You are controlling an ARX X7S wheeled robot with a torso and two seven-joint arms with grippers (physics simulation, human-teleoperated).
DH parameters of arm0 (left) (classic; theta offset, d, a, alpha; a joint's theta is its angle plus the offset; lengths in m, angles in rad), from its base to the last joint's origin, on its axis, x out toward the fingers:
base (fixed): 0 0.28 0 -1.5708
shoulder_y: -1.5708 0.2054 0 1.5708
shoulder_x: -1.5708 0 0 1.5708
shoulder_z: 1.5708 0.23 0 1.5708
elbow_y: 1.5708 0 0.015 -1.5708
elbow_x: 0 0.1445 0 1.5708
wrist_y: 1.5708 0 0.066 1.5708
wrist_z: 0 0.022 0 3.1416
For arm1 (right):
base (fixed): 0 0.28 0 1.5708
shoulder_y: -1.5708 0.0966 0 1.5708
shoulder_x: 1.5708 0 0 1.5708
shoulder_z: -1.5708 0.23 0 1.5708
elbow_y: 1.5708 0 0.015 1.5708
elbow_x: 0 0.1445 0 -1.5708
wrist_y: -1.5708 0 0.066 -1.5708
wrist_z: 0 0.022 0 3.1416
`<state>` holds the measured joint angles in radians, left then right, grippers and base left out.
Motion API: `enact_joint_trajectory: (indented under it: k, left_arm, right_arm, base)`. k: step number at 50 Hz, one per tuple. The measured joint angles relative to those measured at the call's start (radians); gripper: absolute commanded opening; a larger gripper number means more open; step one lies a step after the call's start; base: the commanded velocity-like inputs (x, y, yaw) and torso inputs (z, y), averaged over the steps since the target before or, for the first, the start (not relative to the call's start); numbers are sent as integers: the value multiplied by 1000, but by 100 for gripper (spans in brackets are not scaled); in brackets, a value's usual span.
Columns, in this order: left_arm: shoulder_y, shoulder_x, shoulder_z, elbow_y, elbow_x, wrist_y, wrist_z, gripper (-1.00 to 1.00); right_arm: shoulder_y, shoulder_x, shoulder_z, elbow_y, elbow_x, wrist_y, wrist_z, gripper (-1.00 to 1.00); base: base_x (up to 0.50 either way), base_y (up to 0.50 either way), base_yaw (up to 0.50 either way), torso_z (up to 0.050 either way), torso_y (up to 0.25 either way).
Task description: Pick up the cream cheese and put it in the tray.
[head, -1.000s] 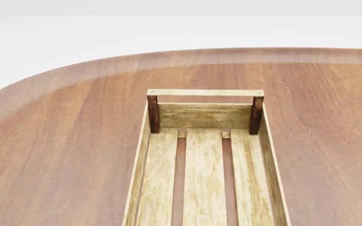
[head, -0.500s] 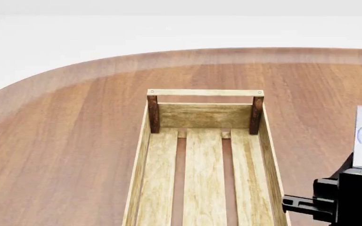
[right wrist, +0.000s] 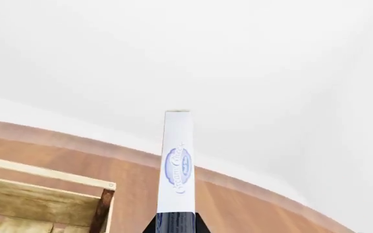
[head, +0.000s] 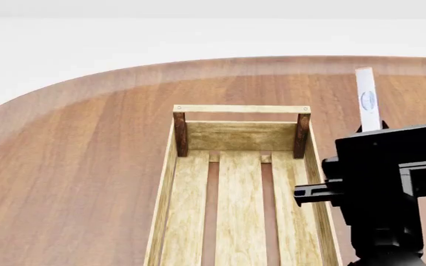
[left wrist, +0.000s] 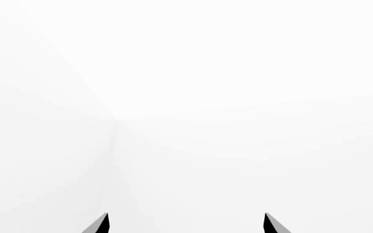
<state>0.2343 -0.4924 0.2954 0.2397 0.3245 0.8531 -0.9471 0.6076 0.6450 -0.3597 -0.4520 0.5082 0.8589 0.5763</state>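
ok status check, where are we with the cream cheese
Right gripper shut on cream cheese, held on edge above the table, just right of tray. Left gripper open, empty. Tray floor bare, nothing blocking.

Head view looking forward and down over table [head: 72, 166] and tray [head: 241, 109], right wrist view close behind held cream cheese [right wrist: 178, 165], sharing tray corner and table edge, left wrist view facing blank white.
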Motion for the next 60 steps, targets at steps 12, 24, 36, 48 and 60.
enact_joint_trajectory:
  k: [12,24,36,48,60]
  left_arm:
    - [-6,-1,7,-4,0,-2,-1,100]
    - [-5,-5,7,-2,1,0,-6,100]
    - [-2,-9,5,2,2,1,-12,100]
    - [-2,-11,7,4,2,0,-16,100]
    - [-4,-17,13,4,-7,3,-18,100]
  right_arm:
    - [96,4,-65,67,-14,-82,-131,-100]
    - [164,3,-123,134,-21,-151,-259,-100]
    - [208,9,-152,162,34,-175,-400,-100]
    - [203,-1,-118,221,147,-214,-530,-100]
    - [186,-9,-83,278,233,-238,-618,-100]
  base:
    - [0,0,0,0,0]
    - [0,0,0,0,1]
    - [0,0,0,0,1]
    - [0,0,0,1,0]
    - [0,0,0,0,1]
